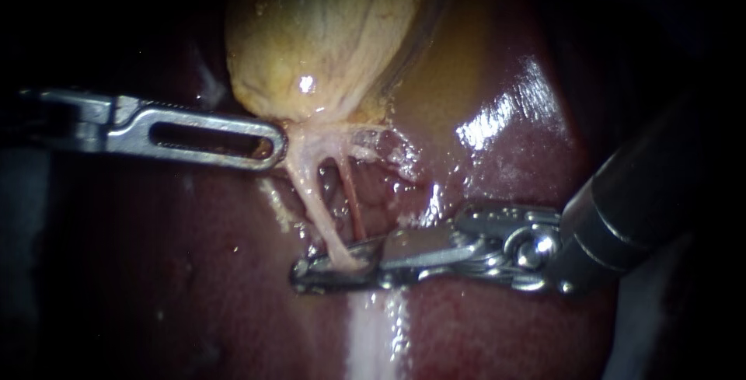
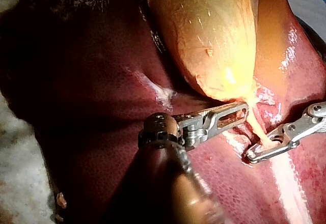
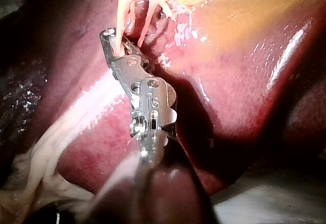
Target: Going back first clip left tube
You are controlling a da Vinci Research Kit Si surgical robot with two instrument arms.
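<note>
Here's the gallbladder (image 1: 326,38), yellow and full, lying on the dark red, glistening liver (image 1: 497,325). From its narrow end a fan of pale tissue runs down, and two strands stand out in it. The left tube (image 1: 315,201) is the thicker, paler one. Just beside it is a thinner reddish tube (image 1: 353,197).

The left instrument (image 1: 268,147) comes in low and flat, with its slotted hand turned broadside to the endoscope. The tip is pressed right against the tissue at the neck of the gallbladder, where the left tube begins. I cannot tell whether that hand is pinching the tissue or only resting on it, because the second half is hidden behind the first.

The right instrument (image 1: 307,273) reaches across the liver from the other side. Its hand is spread, a dark gap shows between the two halves, and the lower end of the left tube sits inside that gap. From the right wrist view the tube drops straight down between the two prongs. I cannot make out a clip on it.

A pale streak (image 1: 373,333) runs along the liver under the right instrument.
</note>
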